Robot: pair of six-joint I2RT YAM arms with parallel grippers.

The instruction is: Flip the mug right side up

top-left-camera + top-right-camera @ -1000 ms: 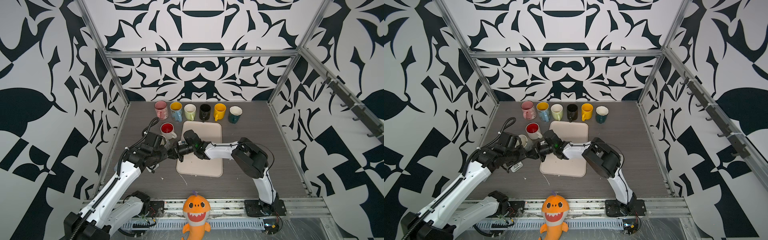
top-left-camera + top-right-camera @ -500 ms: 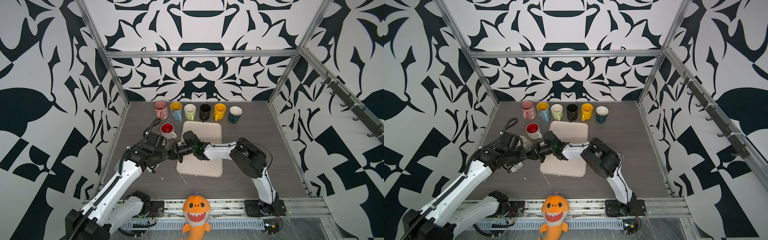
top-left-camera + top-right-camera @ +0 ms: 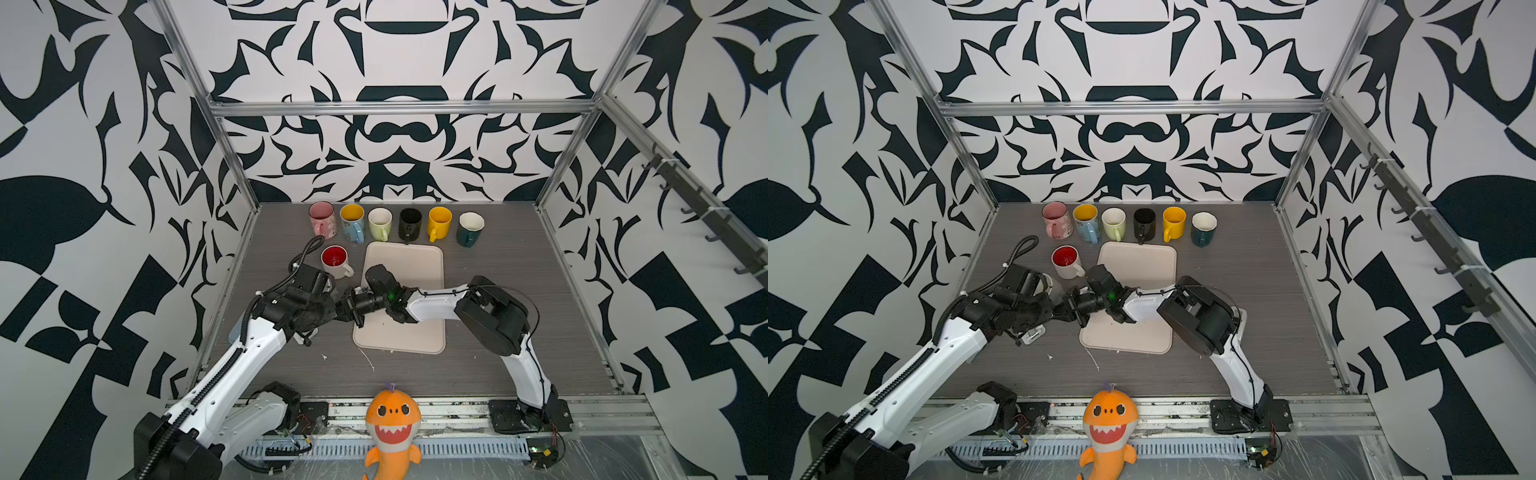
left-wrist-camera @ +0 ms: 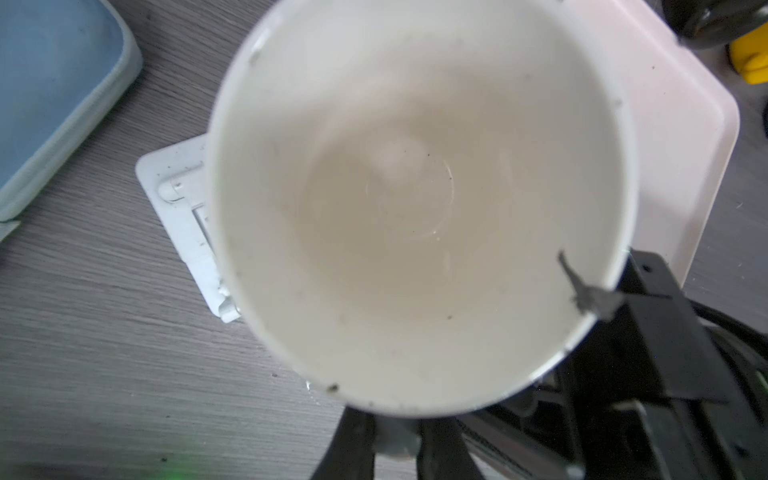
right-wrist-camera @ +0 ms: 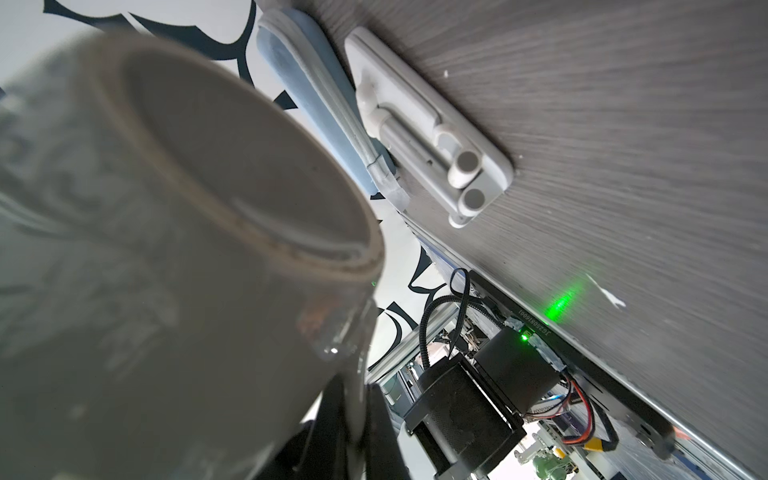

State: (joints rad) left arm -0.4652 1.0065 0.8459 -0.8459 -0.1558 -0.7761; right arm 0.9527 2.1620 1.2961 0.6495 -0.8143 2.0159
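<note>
Both top views bury the white ceramic mug (image 4: 415, 208) under the arms (image 3: 436, 305). The left wrist view stares straight into it, held off the grey wood-grain table (image 4: 104, 332), right gripper (image 4: 611, 297) pinching its rim, left gripper (image 4: 397, 449) squeezed onto its handle.

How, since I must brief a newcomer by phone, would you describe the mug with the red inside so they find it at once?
Start at the pale tray on the grey table. Off its far left corner, before the row of six mugs at the back, one mug stands alone. Only it is white outside, red inside.
</note>
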